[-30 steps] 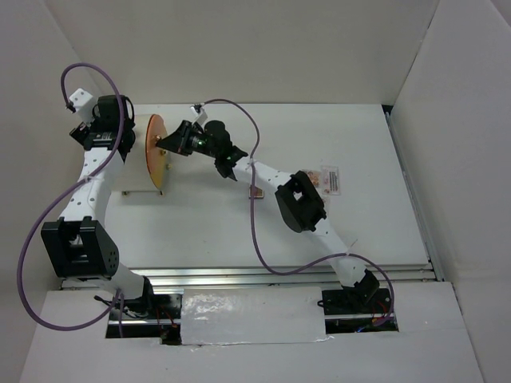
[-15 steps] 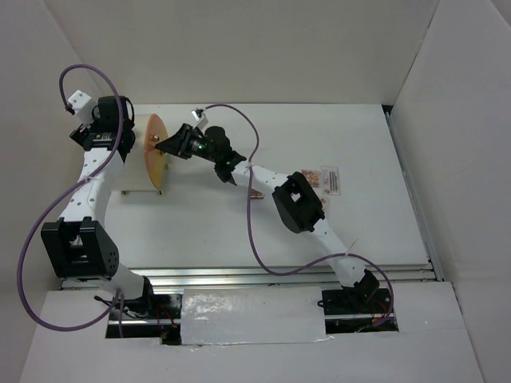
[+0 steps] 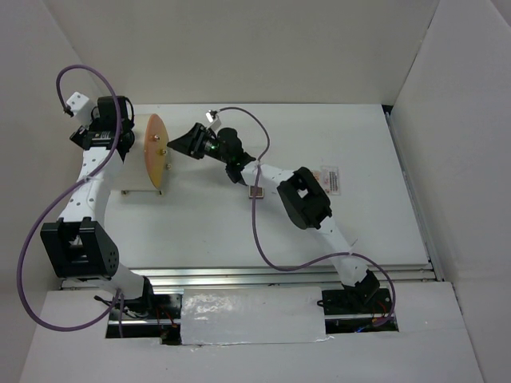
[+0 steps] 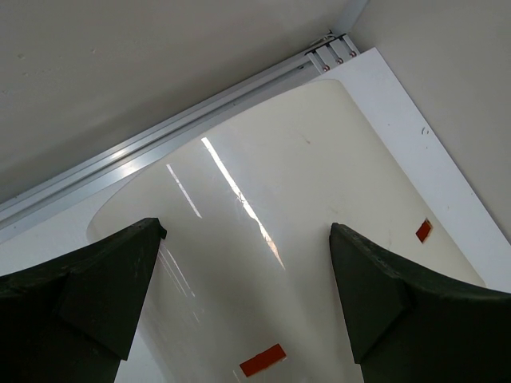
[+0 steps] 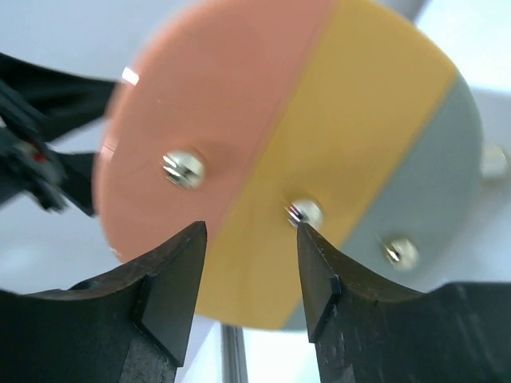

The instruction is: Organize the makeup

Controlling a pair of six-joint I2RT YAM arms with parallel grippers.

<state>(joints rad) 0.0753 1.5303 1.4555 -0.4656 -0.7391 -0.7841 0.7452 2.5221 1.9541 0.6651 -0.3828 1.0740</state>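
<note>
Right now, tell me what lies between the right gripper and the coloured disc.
Nothing. The top view shows only a sliver of bare table between the right gripper and the coloured disc; the right wrist view agrees.

You see the left tool (image 4: 245,231) spread wide, both fingers in front of the glossy cylinder (image 4: 271,183). Two orange marks (image 4: 263,360) show on it. Rail (image 4: 160,144) behind.

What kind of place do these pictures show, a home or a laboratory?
Probably a laboratory robot test cell, not a home: plain white panels wall in the white table, the left arm and right arm stand by an aluminium rail at its near edge, and purple cables hang loose.
</note>
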